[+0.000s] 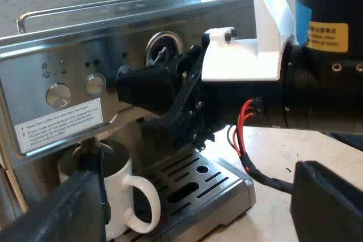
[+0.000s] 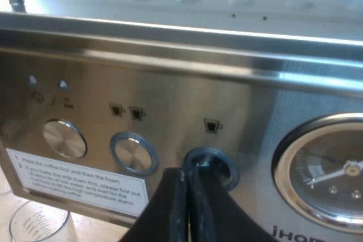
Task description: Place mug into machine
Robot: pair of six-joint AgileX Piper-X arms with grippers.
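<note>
Since the mug (image 1: 116,196) already stands upright on the drip tray (image 1: 224,177), tucked under the front of the espresso machine (image 1: 68,55), what counts is mug vs. left gripper (image 1: 193,174). The mug lies ahead of and a bit below that hand, just beside one of its fingers. Its long axis is vertical and its handle loop is turned to the near side, toward the hand. Left gripper's fingers are spread wide w/ nothing between them. Right gripper (image 2: 190,169) has its fingers pressed together into one blunt tip at the ringed button (image 2: 211,165) under the single-cup icon. It's prob. touching, but contact can't be made out. So the left arm is the nearer one to the mug, while the right is up at the panel, well above it. Placement looks done to me; any re-seat would fall to the left arm, coming in along the handle side.

Materials:
- Mug: glossy white ceramic, plain cylinder, thick loop handle.
- Tray: slotted metal grate.
- Machine front: brushed steel w/ round metal knobs and a white printed label (image 2: 74,184).
- Pressure gauge (image 2: 332,177): chrome-rimmed, sits near the button.
- Measuring glass (image 2: 39,222): clear, w/ printed marks, stands below the label.
</note>
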